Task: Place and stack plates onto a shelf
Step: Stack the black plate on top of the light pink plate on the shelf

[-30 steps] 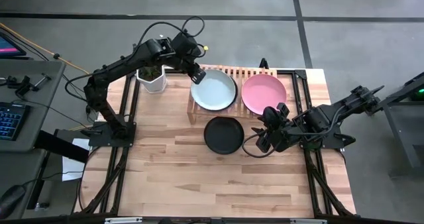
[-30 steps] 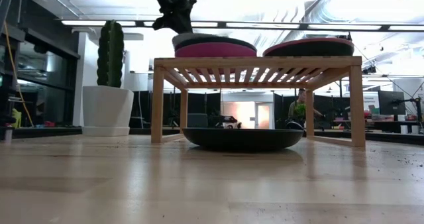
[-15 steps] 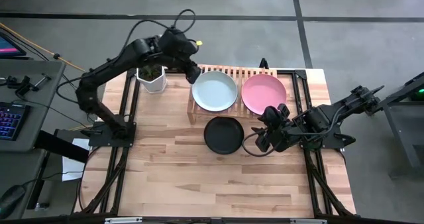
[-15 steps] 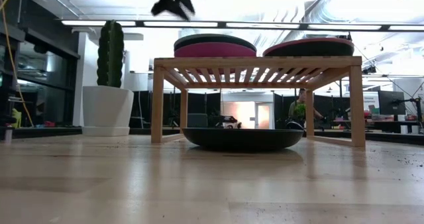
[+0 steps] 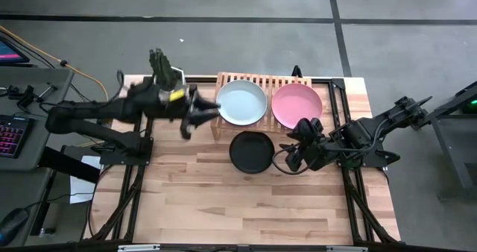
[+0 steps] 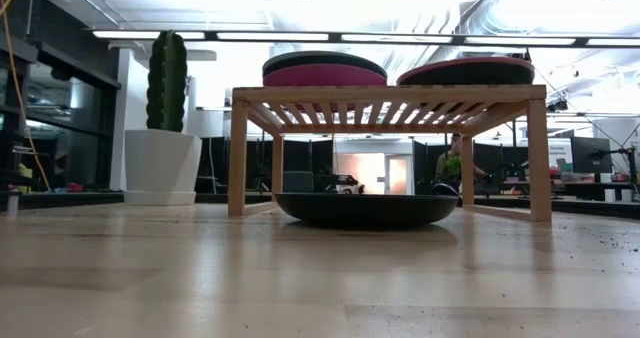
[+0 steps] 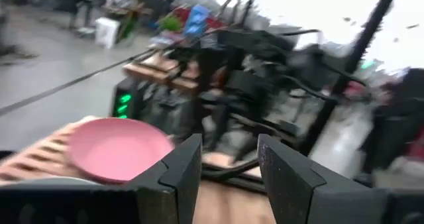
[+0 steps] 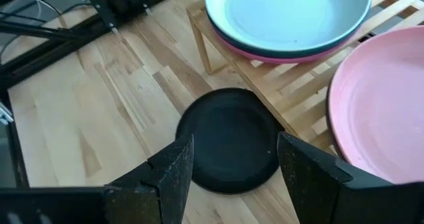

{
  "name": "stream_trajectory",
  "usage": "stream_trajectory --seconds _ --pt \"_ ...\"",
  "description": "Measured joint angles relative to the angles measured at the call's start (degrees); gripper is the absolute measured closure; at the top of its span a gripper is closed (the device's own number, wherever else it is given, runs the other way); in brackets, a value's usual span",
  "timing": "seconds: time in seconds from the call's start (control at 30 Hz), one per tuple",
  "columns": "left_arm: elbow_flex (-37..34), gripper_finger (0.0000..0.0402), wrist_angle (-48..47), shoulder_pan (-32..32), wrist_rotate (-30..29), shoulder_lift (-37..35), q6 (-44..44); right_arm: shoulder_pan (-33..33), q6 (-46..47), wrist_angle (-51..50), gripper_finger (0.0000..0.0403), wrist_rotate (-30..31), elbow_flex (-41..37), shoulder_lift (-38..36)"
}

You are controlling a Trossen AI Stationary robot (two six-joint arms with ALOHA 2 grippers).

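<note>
I see my left gripper (image 5: pixel 200 112) just left of the shelf (image 5: pixel 257 79), fingers apart, empty. Right gripper (image 8: pixel 232 164) waits parted over the black plate (image 5: pixel 250 151) on the table — mint plate (image 5: pixel 241 102) and pink plate (image 5: pixel 297 105) top the shelf stacks.

- The front half of the worktop (image 5: pixel 246 207) is bare wood, open for a claw to pass.
- The shelf (image 5: pixel 223 79) stands along the far edge, its slatted top filled by two plate stacks: the pale mint plate (image 5: pixel 241 102) topmost on one, the light pink plate (image 5: pixel 297 106) on the other.
- The black plate (image 5: pixel 250 151) lies on the worktop just in front of the shelf, partly under its front edge.
- The left claw (image 5: pixel 195 118) hangs just beside the shelf's left end.
- The right claw (image 5: pixel 292 153) sits close beside the black plate, fingers spread.
</note>
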Motion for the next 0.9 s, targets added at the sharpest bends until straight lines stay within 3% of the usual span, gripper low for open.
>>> stream_trajectory --seconds 0.13,0.27,0.53,0.67,0.9 --pt "-10.1 0.0263 10.1 -4.8 -4.9 -4.6 -2.9 0.0 0.0 0.9 0.0201 0.0 0.0 0.0" --pt "-13.3 0.0263 13.4 -6.5 -9.7 -6.9 -3.7 0.0 1.8 1.5 0.0201 0.0 0.0 0.0" --pt "-13.4 0.0263 13.4 -6.5 -11.0 -7.2 -3.7 0.4 27.5 -2.6 0.0201 -9.9 -1.3 1.5" --pt "-13.4 0.0263 13.4 -6.5 -11.0 -7.2 -3.7 3.2 39.0 2.6 0.0201 -13.9 -10.2 3.4" --pt "-13.4 0.0263 13.5 -6.5 -11.0 -7.2 -3.8 4.3 57.9 30.0 0.0201 -15.6 -31.5 6.8"
